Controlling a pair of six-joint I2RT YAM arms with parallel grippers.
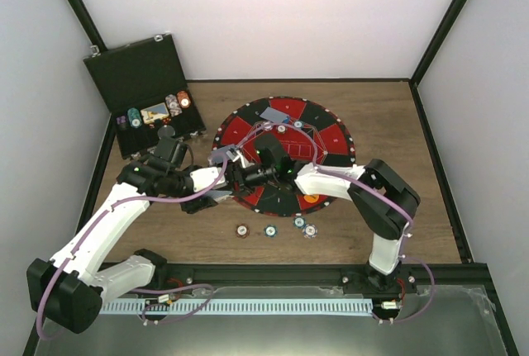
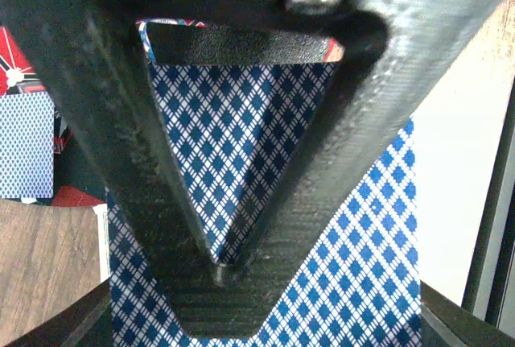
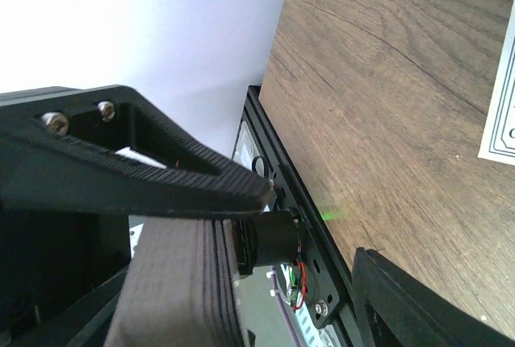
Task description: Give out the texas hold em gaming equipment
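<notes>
Playing cards (image 2: 241, 146), pinched tight in the left gripper (image 2: 217, 270), poke out rightward, and the right gripper (image 1: 241, 168), jaws spread, sits right at their free end.

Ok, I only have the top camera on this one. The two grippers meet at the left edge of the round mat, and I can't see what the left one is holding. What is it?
Observer: The left wrist camera shows the left gripper shut on playing cards with blue-and-white diamond backs.
Operator: One card or several?
Observer: Several, it seems. In the right wrist camera they show edge-on as a thick layered stack.
Operator: Has the right gripper taken hold of them?
Observer: No. The right gripper has its jaws standing apart, with the stack lying alongside one of them.
</notes>
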